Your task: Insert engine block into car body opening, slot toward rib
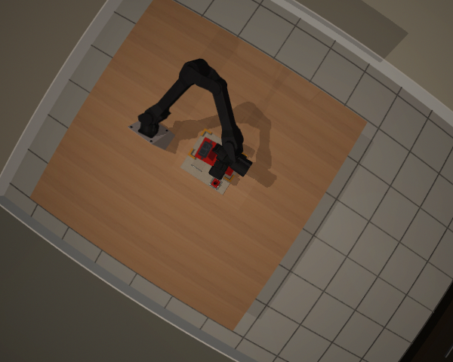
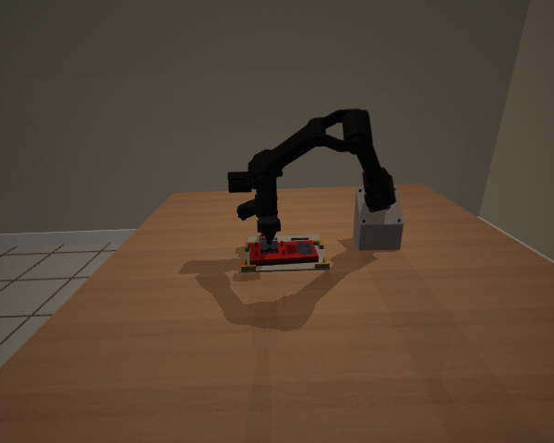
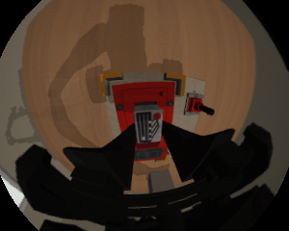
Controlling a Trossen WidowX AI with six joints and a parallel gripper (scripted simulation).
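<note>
The black, jointed robot arm [image 2: 294,140] is mounted on a grey, box-shaped pedestal [image 2: 379,236] about halfway back on the brown wooden tabletop [image 2: 315,372]. The black, narrow-tipped end effector [image 2: 269,240] is pointed straight down, and a small grey block [image 2: 269,246] is held at its tips, over the red, flat, rectangular car body [image 2: 283,257]. The car body is framed by yellow corner brackets [image 2: 321,266] on a pale, flat base plate [image 2: 286,269]. A dark shadow [image 2: 229,309] is cast across the wood.
</note>
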